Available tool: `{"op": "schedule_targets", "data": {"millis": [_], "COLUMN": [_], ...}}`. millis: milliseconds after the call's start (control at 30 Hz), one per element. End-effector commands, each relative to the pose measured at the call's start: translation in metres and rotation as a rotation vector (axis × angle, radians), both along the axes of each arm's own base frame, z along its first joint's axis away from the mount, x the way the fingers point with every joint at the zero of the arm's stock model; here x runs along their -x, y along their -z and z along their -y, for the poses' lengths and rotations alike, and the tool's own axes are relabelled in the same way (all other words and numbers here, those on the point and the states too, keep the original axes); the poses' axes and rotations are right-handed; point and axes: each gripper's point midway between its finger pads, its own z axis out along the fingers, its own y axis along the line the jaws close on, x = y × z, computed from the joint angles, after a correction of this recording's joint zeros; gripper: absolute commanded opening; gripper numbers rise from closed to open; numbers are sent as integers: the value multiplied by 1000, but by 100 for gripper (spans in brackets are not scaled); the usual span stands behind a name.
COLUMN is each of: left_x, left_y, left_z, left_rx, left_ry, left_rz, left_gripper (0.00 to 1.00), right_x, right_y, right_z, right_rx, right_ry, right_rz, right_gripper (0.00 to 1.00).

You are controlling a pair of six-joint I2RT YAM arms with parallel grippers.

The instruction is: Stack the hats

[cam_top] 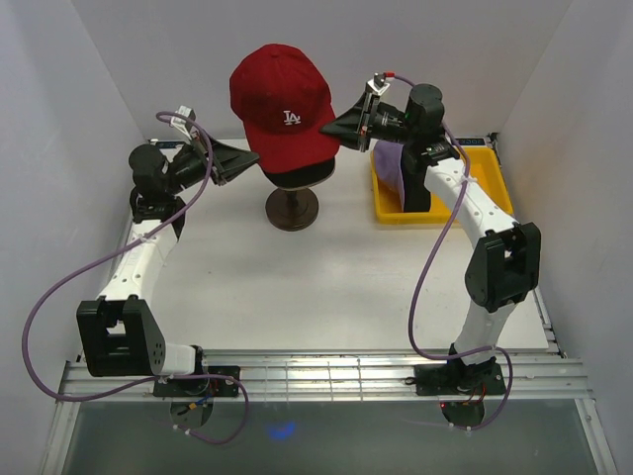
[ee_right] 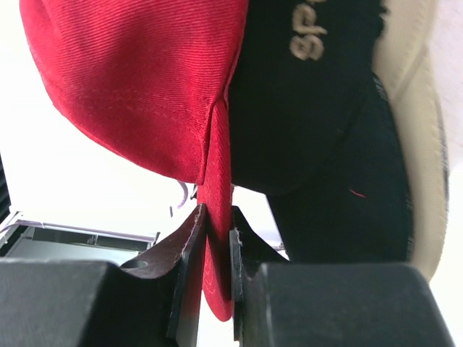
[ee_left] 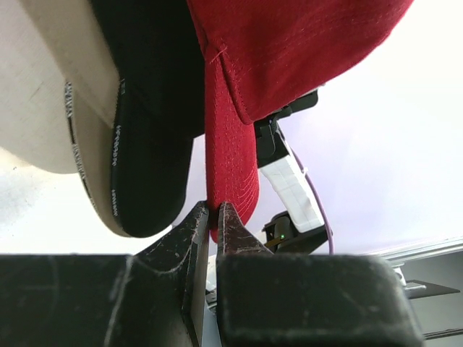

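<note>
Two arms rise from the near edge of the table (cam_top: pixel 297 287) and reach toward its far side. On the left, the left gripper (cam_top: pixel 253 158) is clamped on the lower edge of the red cap (cam_top: pixel 282 99); its wrist view shows red fabric squeezed between the jaws. Opposite, the right gripper (cam_top: pixel 328 129) pinches the same cap's other edge likewise. The red cap sits over a black cap (cam_top: pixel 297 176) on a dark round stand (cam_top: pixel 292 210). Farther right, a lavender cap (cam_top: pixel 388 163) lies in a yellow bin (cam_top: pixel 490 168), partly hidden by the right arm.
</note>
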Motion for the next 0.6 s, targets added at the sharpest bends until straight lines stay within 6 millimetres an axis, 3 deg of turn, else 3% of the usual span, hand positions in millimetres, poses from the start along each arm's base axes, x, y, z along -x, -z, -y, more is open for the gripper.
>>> {"op": "schedule_targets", "data": {"millis": [0, 567], "left_x": [17, 14], "left_y": [-21, 9], "left_z": [-1, 6], "left_rx": [-3, -13], "left_ry": [-16, -38], "left_rz": [92, -29], "left_gripper": [0, 0], "right_x": [-16, -23], "right_y": [27, 76], "right_z": [8, 7], "right_rx": [44, 115], "right_ry": [64, 76], "right_rz": [-2, -68], "right_gripper": [8, 8]}}
